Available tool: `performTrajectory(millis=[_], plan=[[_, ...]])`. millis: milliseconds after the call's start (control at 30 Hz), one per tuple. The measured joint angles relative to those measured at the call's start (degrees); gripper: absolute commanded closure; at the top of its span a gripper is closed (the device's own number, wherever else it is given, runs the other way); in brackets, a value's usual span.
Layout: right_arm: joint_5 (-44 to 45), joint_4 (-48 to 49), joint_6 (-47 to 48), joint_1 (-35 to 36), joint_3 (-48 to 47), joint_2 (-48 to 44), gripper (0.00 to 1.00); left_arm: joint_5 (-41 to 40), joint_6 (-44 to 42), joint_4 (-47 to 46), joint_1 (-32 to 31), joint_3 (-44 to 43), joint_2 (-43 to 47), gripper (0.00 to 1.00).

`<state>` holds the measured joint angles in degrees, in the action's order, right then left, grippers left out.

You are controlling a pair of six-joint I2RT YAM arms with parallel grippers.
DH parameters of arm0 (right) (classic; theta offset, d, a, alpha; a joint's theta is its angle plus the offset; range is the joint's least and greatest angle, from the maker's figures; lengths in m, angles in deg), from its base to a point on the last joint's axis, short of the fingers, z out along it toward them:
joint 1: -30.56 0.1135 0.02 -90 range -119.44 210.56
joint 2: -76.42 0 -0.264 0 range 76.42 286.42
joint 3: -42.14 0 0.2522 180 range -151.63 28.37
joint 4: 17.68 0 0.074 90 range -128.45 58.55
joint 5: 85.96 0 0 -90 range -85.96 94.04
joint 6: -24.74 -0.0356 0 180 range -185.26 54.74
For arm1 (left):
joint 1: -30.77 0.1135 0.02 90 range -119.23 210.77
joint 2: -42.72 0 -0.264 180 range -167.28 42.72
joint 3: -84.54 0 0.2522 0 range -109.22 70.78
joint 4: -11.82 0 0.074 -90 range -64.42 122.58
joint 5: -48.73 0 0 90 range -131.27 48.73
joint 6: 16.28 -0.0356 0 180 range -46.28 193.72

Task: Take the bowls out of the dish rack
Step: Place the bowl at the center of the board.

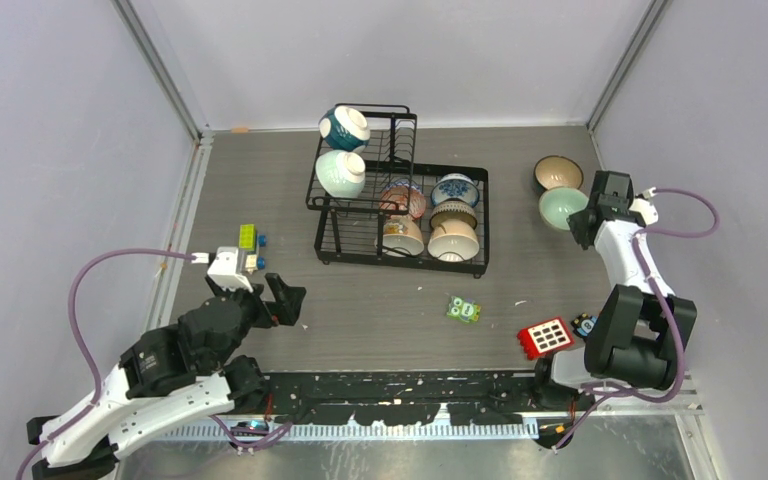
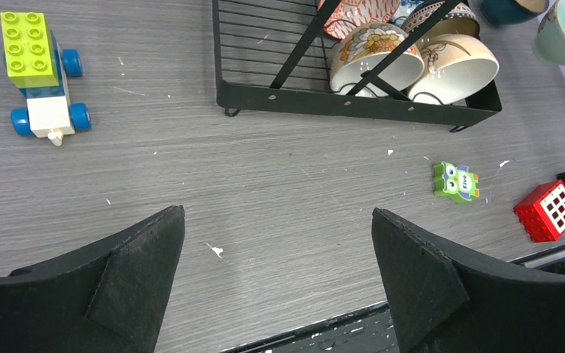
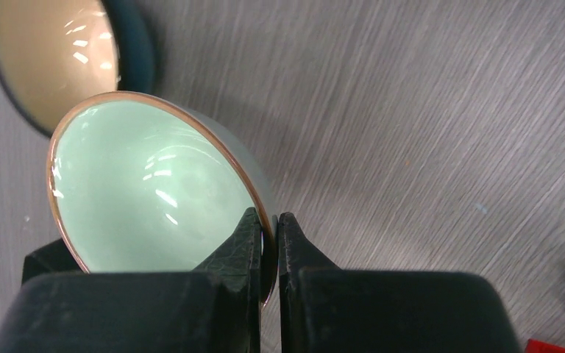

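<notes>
worktop [image 1: 380, 330]: grey wood grain, carrying every item. rack [image 1: 350, 235], centre rear: seven bowls sit in it. the teal bowl [image 1: 344, 127] and pale bowl [image 1: 341, 173] lie on their sides in the upper basket, and five lower bowls [image 1: 403, 236] lean in the tray. left gripper [image 2: 278, 212], near left: jaws released wide over bare worktop, holding nothing. right gripper [image 3: 268, 228], far right: jaws clenched on the rim of the mint bowl [image 3: 154, 184], one inside and one outside. mint bowl: well apart from the rack, just beside the dark bowl [image 3: 51, 59]. it is round, so it has no long axis, and its mouth faces upward, somewhat tilted. whether its foot rests on the worktop cannot be told. likely risk: a thin pinch on glazed rim may let the bowl pivot or slip. released while tilted, it could rock into the dark bowl.
</notes>
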<state>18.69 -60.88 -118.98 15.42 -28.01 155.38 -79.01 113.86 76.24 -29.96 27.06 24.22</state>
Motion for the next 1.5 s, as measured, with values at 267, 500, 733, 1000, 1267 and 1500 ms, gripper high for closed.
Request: performTrajectory(millis=[267,500,733,1000,1267,1500], plan=[[-3.0,4.9,-0.2,-5.3,2.4,3.7,0.99,0.0,0.2,0.7,0.0,0.0,-2.1,0.01],[-5.3,9.0,-0.5,-6.3,3.3,7.2,0.99,-0.4,0.2,0.7,0.0,0.0,-2.5,0.01],[-6.4,11.2,-0.5,-6.3,3.3,10.5,0.99,-1.8,0.4,1.4,0.0,0.0,-2.5,0.01],[-6.4,11.9,-0.3,-6.4,3.3,11.2,0.94,-2.8,0.4,1.5,0.0,0.3,-2.5,0.02],[-6.3,12.5,0.5,-6.4,3.3,12.6,0.83,-3.2,0.4,1.5,0.0,0.5,-2.5,0.02],[-6.4,13.5,0.9,-6.4,3.3,12.6,0.67,-3.2,0.5,1.5,0.0,0.5,-2.5,0.02]])
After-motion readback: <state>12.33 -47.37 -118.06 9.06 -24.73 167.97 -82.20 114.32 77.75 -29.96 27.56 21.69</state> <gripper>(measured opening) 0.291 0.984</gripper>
